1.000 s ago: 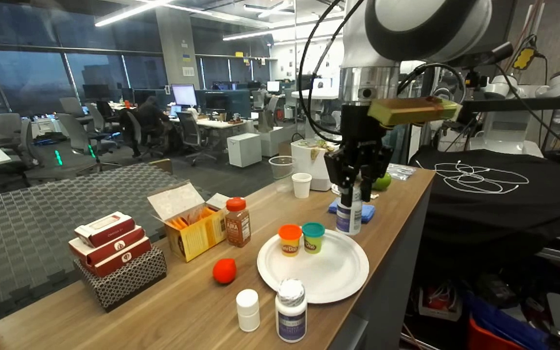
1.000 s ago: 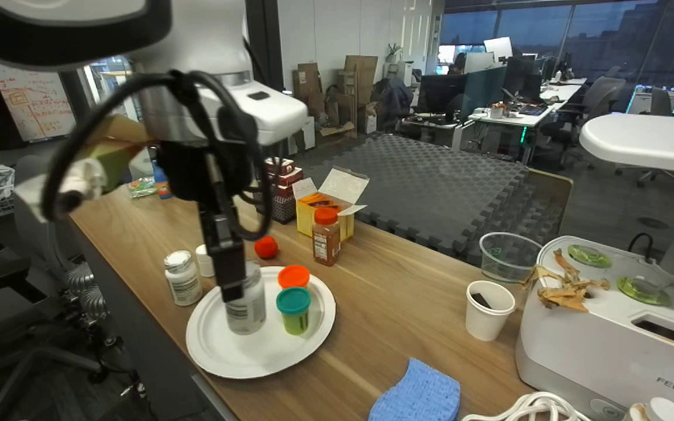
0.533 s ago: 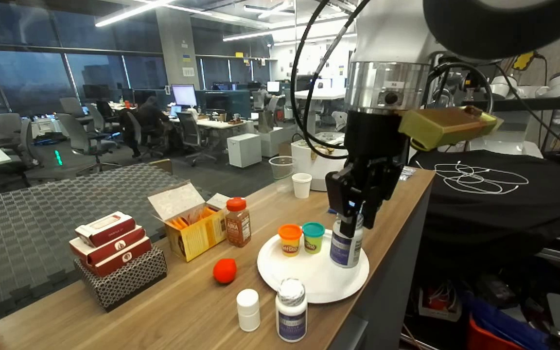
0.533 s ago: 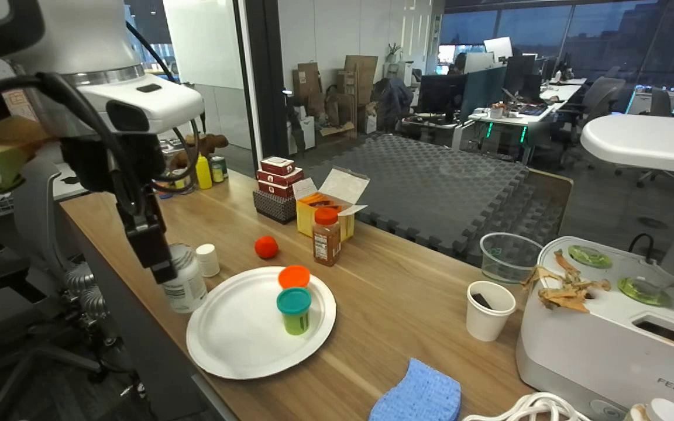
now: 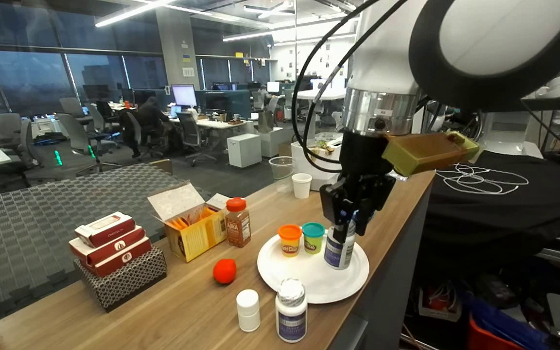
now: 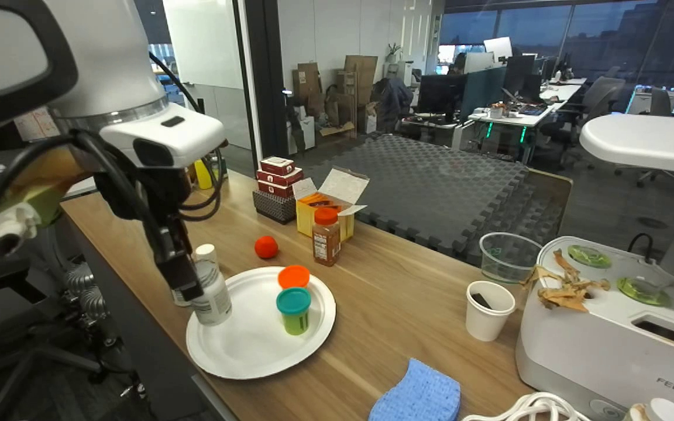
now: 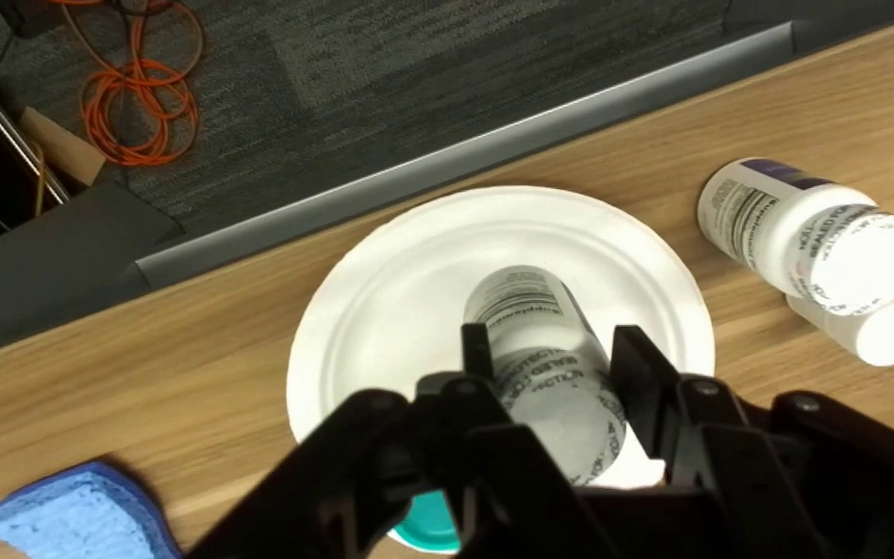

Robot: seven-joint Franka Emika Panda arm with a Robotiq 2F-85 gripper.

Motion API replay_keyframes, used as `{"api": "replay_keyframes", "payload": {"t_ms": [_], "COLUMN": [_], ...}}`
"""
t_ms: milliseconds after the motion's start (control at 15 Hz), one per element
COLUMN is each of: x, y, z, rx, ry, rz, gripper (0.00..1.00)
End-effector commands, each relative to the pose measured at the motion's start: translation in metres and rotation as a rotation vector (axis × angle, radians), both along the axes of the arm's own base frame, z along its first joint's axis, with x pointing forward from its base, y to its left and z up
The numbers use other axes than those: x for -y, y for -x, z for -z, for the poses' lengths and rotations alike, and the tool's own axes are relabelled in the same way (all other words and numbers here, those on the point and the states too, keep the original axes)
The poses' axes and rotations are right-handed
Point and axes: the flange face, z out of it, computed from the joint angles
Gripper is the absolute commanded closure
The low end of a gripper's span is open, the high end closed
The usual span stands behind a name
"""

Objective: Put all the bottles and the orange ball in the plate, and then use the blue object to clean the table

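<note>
Supplement bottle (image 5: 337, 255) shifted inward over the white plate (image 6: 261, 359) since half a second ago; gripper (image 7: 549, 365) clamped round its upper part. Long axis leans slightly, base below the gripper (plate contact unclear): probably straighten, then lower. Matching bottle (image 5: 291, 318) stands just outside the plate.

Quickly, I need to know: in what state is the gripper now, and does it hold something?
Gripper: closed, holding a white supplement bottle, tilted, over the plate.
</note>
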Motion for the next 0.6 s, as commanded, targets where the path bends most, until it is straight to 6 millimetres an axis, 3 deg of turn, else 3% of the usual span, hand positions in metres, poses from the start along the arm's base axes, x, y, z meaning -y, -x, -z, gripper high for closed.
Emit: {"api": "replay_keyframes", "payload": {"t_ms": [0,533], "x": [0.009,0.035], "y": [-0.012,-0.039], "z": [0.017,0.027], "rx": [0.010,0.018], "ry": [0.026,0.111], "rz": [0.024,0.073], "gripper": [0.82,0.82]}}
